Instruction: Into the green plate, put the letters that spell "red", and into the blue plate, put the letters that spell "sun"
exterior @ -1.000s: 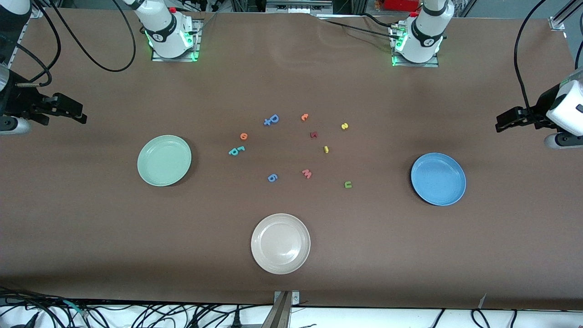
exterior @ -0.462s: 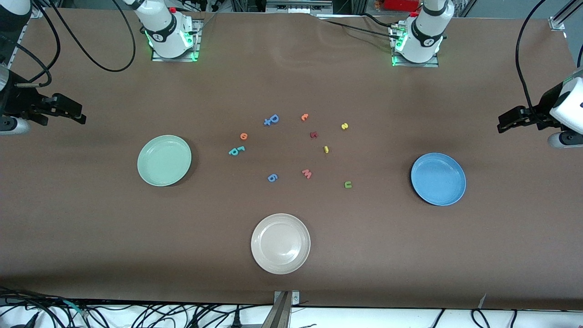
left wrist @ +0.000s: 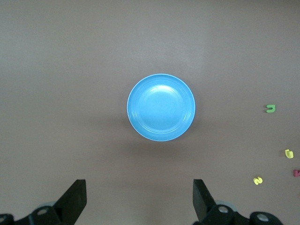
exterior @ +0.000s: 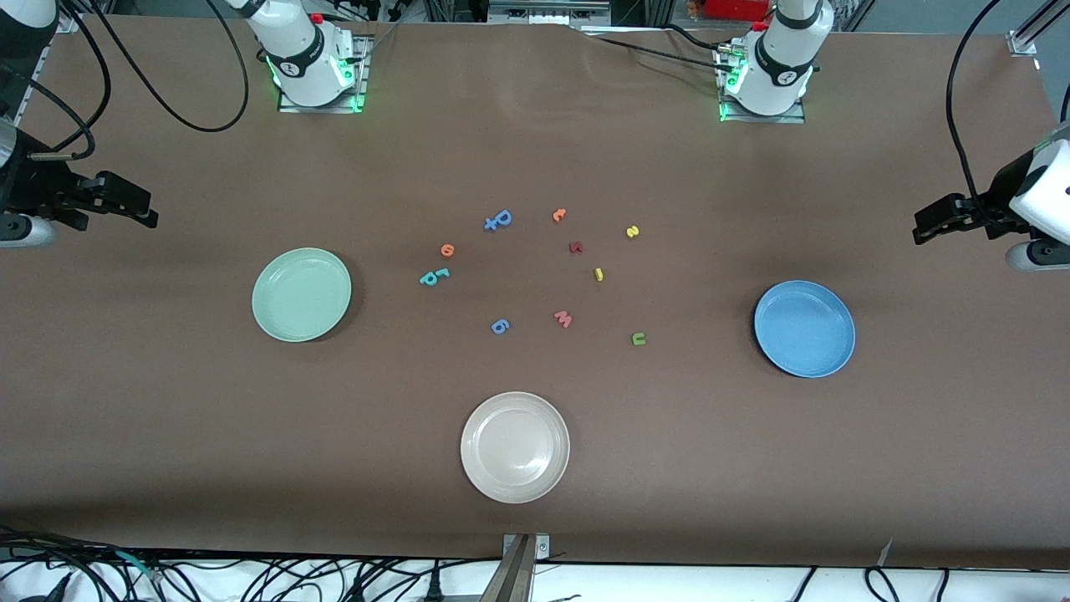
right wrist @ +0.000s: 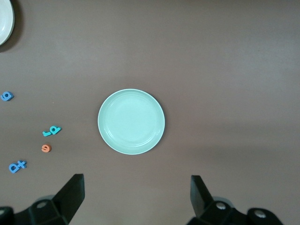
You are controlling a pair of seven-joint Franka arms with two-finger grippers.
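Observation:
The pale green plate (exterior: 302, 294) (right wrist: 131, 121) lies toward the right arm's end of the table, the blue plate (exterior: 804, 329) (left wrist: 161, 107) toward the left arm's end. Between them lie small letters. An orange "e" (exterior: 447, 249) (right wrist: 45, 148) and two touching teal letters (exterior: 433, 276) (right wrist: 51, 131) are nearest the green plate. A yellow "s" (exterior: 633, 232) (left wrist: 258, 180), a yellow "u (exterior: 598, 273) (left wrist: 289, 153)" and a green "u" (exterior: 639, 339) (left wrist: 270, 108) lie toward the blue plate. My right gripper (exterior: 150, 213) (right wrist: 137, 180) and left gripper (exterior: 919, 227) (left wrist: 139, 185) hang open and empty over the table's ends.
An off-white plate (exterior: 515, 447) sits nearest the front camera. Other letters lie among the task's own: blue ones (exterior: 498, 220) (exterior: 500, 326), an orange "c" (exterior: 559, 215), a dark red one (exterior: 575, 247) and a pink "w" (exterior: 563, 318).
The left gripper has shifted very slightly toward its own end of the table. The right gripper, plates and letters have not moved.

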